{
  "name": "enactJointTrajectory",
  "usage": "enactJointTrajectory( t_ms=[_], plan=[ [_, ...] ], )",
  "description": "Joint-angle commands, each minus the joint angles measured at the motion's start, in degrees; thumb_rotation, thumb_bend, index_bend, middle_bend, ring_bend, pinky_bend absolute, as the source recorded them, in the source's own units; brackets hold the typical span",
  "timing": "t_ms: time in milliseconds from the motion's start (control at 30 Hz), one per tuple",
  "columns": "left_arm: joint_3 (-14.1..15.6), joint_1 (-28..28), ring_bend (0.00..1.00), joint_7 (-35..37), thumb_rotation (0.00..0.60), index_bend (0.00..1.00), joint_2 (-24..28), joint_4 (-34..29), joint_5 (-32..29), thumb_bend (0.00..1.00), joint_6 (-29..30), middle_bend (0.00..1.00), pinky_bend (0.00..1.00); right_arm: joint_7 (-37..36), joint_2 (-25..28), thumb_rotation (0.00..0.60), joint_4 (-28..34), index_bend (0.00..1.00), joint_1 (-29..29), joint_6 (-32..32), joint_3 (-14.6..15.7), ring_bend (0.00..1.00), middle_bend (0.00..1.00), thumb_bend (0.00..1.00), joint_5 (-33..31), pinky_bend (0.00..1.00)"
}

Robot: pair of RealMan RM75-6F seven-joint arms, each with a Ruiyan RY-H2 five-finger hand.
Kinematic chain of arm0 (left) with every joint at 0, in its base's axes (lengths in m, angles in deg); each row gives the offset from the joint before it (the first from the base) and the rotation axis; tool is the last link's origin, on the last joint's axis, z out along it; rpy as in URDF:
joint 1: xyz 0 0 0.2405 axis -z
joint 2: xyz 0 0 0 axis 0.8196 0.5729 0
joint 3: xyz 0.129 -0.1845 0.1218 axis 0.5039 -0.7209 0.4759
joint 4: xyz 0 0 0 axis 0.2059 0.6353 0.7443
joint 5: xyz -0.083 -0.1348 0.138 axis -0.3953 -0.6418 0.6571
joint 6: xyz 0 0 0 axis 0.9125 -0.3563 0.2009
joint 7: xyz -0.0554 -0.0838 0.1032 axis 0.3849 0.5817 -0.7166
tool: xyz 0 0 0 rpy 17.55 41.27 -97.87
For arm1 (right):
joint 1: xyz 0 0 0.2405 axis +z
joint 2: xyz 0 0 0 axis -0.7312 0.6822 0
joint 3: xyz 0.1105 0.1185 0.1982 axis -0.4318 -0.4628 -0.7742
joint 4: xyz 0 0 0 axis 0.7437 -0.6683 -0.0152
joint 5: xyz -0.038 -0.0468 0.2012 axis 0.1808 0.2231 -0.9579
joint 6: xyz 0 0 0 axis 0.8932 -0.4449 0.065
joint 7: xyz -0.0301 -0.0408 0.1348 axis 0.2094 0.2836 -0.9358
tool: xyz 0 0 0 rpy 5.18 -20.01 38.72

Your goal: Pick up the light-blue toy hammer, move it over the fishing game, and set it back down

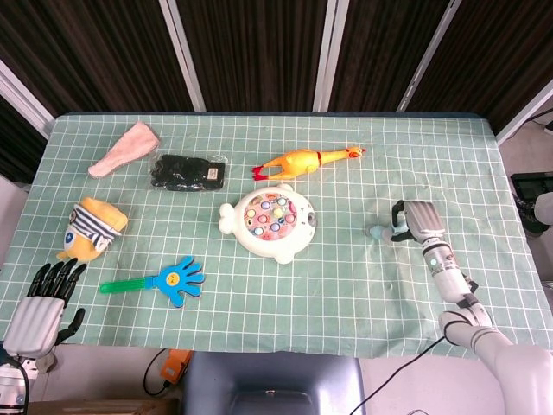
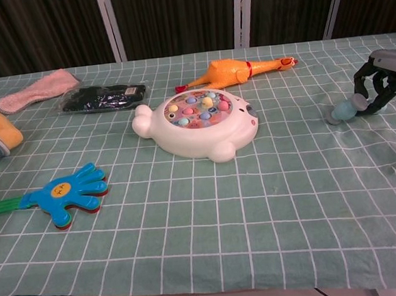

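The light-blue toy hammer (image 1: 379,232) (image 2: 340,111) is at the table's right side, its head low over the cloth. My right hand (image 1: 415,222) (image 2: 378,84) grips its handle, fingers curled around it; the handle is mostly hidden by them. The white fishing game (image 1: 270,222) (image 2: 199,124) with coloured fish sits at the table's middle, well to the left of the hammer. My left hand (image 1: 47,292) hangs off the front left corner of the table, fingers straight and apart, holding nothing.
A yellow rubber chicken (image 1: 302,161) lies behind the fishing game. A blue hand clapper (image 1: 168,278), a plush toy (image 1: 92,226), a black packet (image 1: 187,172) and a pink cloth (image 1: 126,148) occupy the left half. Bare green checked cloth (image 1: 346,285) lies between game and hammer.
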Motion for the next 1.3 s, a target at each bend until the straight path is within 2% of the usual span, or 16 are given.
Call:
enactJointTrajectory(
  t_ms=[33, 700, 900, 1000, 1067, 1133, 1233, 1267, 1300],
  plan=[
    [-0.03, 0.01, 0.00, -0.01, 0.600, 0.00, -0.01, 0.00, -0.04, 0.41, 0.02, 0.04, 0.03, 0.15, -0.08, 0.600, -0.14, 0.80, 0.22, 0.26, -0.21, 0.73, 0.57, 0.31, -0.19, 1.00],
    [-0.02, -0.02, 0.00, 0.26, 0.600, 0.00, 0.08, 0.03, -0.09, 0.41, 0.11, 0.04, 0.03, 1.55, -0.22, 0.600, -0.86, 0.80, 1.11, 1.26, -1.27, 0.73, 0.57, 0.31, -1.30, 1.00],
    [0.11, -0.14, 0.00, 0.26, 0.600, 0.00, 0.11, -0.06, 0.25, 0.41, 0.43, 0.04, 0.03, 1.61, 1.40, 0.600, 0.86, 0.79, 0.30, 0.24, -1.20, 0.73, 0.57, 0.31, -1.19, 1.00],
    [0.11, -0.22, 0.00, 0.36, 0.600, 0.00, 0.18, -0.10, 0.33, 0.41, 0.63, 0.04, 0.03, 1.99, 3.69, 0.600, 3.59, 0.75, -0.53, -0.61, -0.41, 0.70, 0.54, 0.31, -0.35, 1.00],
    [0.04, -0.34, 0.00, 0.52, 0.600, 0.00, 0.27, -0.13, 0.31, 0.41, 0.90, 0.04, 0.03, 3.33, 6.83, 0.600, 7.77, 0.67, -1.93, -3.30, 0.27, 0.64, 0.47, 0.31, 0.65, 0.96],
    [-0.03, -0.41, 0.00, 0.71, 0.600, 0.00, 0.34, -0.09, 0.32, 0.41, 1.13, 0.04, 0.03, 5.60, 11.49, 0.600, 14.38, 0.53, -3.89, -5.48, 1.21, 0.51, 0.36, 0.31, 1.35, 0.83],
    [-0.24, -0.55, 0.00, 0.96, 0.600, 0.00, 0.43, 0.00, 0.17, 0.41, 1.50, 0.04, 0.03, 15.26, 24.37, 0.600, 33.90, 0.21, -8.80, -8.14, 3.30, 0.21, 0.10, 0.30, 0.21, 0.55],
    [-0.37, -0.62, 0.00, 1.05, 0.600, 0.00, 0.44, 0.04, 0.10, 0.41, 1.75, 0.04, 0.03, 20.94, 29.67, 0.600, 43.11, 0.14, -11.51, -11.13, 3.88, 0.13, 0.04, 0.30, -1.11, 0.48],
    [-0.47, -0.70, 0.00, 1.09, 0.600, 0.00, 0.44, 0.07, 0.05, 0.41, 1.98, 0.04, 0.03, 25.13, 32.91, 0.600, 49.51, 0.11, -13.84, -14.63, 4.31, 0.09, 0.01, 0.30, -1.78, 0.44]
  ],
)
